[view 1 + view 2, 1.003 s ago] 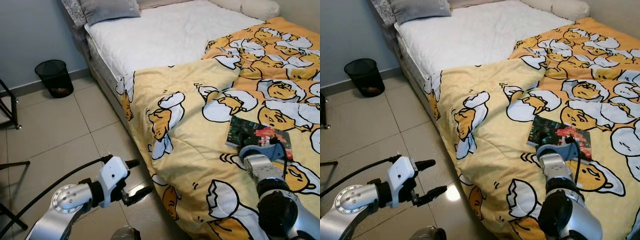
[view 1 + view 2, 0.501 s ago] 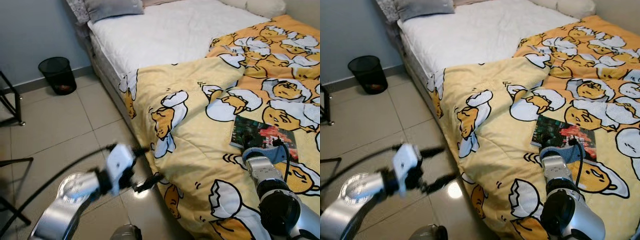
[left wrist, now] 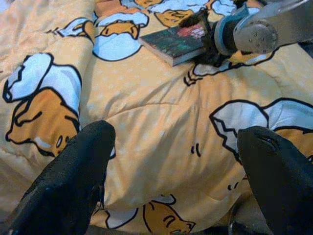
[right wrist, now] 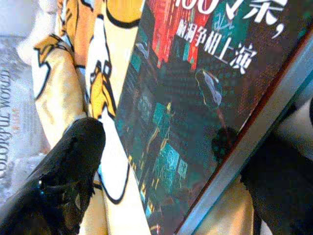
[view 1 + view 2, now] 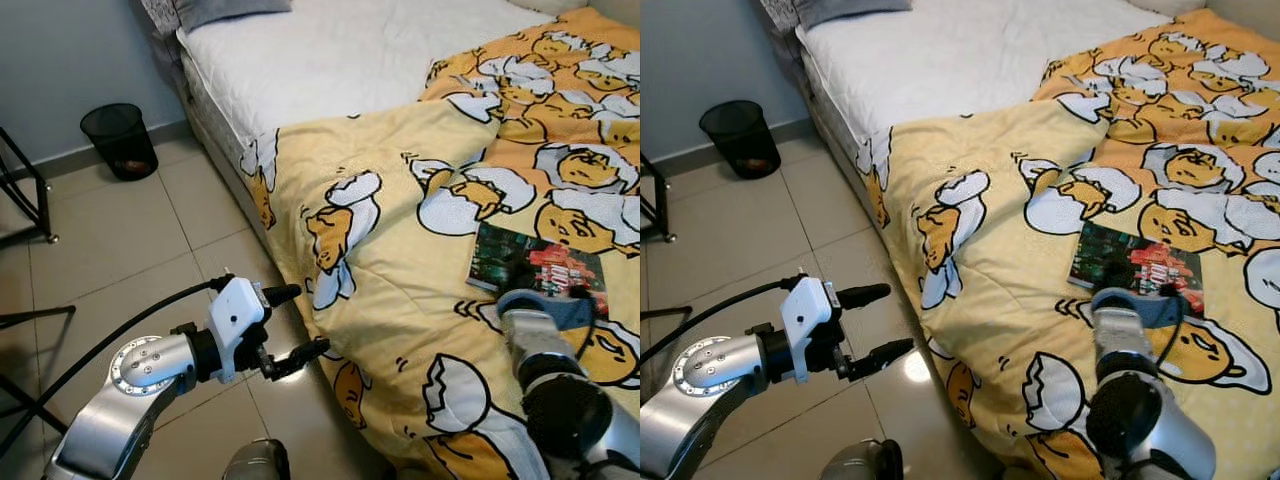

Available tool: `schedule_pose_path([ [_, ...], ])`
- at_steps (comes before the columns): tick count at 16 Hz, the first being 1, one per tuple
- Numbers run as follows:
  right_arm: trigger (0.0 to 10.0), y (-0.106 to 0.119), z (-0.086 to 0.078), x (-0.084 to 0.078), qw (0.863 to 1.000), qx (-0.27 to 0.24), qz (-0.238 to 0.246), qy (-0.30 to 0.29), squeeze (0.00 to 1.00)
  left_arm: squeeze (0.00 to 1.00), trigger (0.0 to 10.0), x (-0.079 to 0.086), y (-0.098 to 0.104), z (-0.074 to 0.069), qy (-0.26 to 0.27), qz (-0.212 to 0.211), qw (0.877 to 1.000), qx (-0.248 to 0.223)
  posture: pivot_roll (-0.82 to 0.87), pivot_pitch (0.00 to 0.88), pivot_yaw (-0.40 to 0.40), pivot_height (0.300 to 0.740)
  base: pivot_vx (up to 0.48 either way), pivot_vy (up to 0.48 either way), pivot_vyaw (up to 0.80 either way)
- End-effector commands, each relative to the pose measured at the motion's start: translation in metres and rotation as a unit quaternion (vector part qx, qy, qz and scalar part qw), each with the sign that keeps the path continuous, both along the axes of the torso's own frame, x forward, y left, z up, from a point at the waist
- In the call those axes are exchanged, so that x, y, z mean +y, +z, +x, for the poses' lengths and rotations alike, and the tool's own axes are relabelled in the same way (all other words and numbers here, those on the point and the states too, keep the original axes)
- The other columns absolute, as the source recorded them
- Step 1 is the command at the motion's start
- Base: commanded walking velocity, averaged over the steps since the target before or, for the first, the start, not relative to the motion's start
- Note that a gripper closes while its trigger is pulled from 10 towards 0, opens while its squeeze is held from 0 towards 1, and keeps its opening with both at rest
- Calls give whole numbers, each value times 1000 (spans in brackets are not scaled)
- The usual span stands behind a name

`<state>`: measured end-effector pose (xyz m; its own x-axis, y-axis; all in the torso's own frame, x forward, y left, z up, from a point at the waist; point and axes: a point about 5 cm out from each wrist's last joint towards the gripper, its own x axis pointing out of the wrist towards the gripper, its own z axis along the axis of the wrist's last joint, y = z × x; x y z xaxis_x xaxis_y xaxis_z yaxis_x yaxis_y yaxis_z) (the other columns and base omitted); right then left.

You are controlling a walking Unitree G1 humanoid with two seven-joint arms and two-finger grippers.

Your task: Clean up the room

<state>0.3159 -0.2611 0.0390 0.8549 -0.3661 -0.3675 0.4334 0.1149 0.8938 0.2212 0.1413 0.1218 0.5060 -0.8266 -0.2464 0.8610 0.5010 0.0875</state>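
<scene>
Book [image 5: 1137, 264] cover shows Chinese characters; right gripper [image 4: 161, 181] open at it; left gripper [image 5: 296, 322] open.

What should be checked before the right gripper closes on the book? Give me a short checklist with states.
1. Book lies flat on the quilt, nothing on top: ok.
2. Right gripper is at the book's near edge: ok.
3. Right fingers open around the edge: ok; in the right wrist view one finger lies on the quilt beside the cover.
4. A finger is under the book: cannot tell.
5. Left gripper is open, over the floor off the bed's side, away from the book: ok.
6. Quilt caught between fingers and book: cannot tell.
</scene>
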Motion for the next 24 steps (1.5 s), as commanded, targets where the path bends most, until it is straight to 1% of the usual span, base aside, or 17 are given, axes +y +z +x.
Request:
schedule_pose_path([
  [1,10000,11,4,-10,999,-30,-11,-19,0,1000,10000,4,1,-1,1,4,1000,2,166,144,40,740,0,0,0],
  [3,10000,13,5,-10,998,-47,-8,-27,0,1000,10000,6,-1,-1,1,6,1000,5,163,148,37,740,0,0,0],
  [4,7529,13,4,-10,998,-53,-6,-29,0,1000,10000,6,-2,-1,1,6,1000,7,161,150,36,740,0,0,0],
  [5,7529,13,4,-10,998,-55,-6,-30,0,1000,10000,6,-2,-1,1,7,1000,7,161,151,36,740,0,0,0],
  [6,2431,14,4,-10,997,-68,-3,-30,0,1000,10000,4,-5,-1,1,7,1000,9,158,154,32,740,0,0,0],
  [7,2431,14,4,-10,997,-72,-3,-30,0,1000,10000,4,-5,-1,1,7,1000,10,158,154,32,740,0,0,0],
  [8,0,13,4,-8,997,-78,-2,-25,0,1000,10000,0,-9,-1,1,8,1000,12,155,158,27,740,0,0,0],
  [12,0,7,2,-2,998,-66,-12,-2,0,1000,10000,-6,-13,-2,0,10,1000,15,150,158,18,740,0,0,0],
  [13,0,3,0,0,998,-51,-18,10,0,1000,10000,-6,-12,-3,1,9,1000,14,148,156,17,740,0,0,0],
  [15,0,-1,-2,3,999,-35,-27,22,0,1000,10000,-4,-9,-6,1,9,1000,11,145,153,15,740,0,0,0],
  [18,0,-2,-2,4,998,-27,-35,35,0,1000,10000,3,-1,-10,1,7,1000,4,140,144,13,740,0,0,0],
  [24,0,0,1,7,997,-23,-44,51,0,1000,10000,2,3,-6,1,5,1000,-2,124,121,11,740,0,0,0],
])
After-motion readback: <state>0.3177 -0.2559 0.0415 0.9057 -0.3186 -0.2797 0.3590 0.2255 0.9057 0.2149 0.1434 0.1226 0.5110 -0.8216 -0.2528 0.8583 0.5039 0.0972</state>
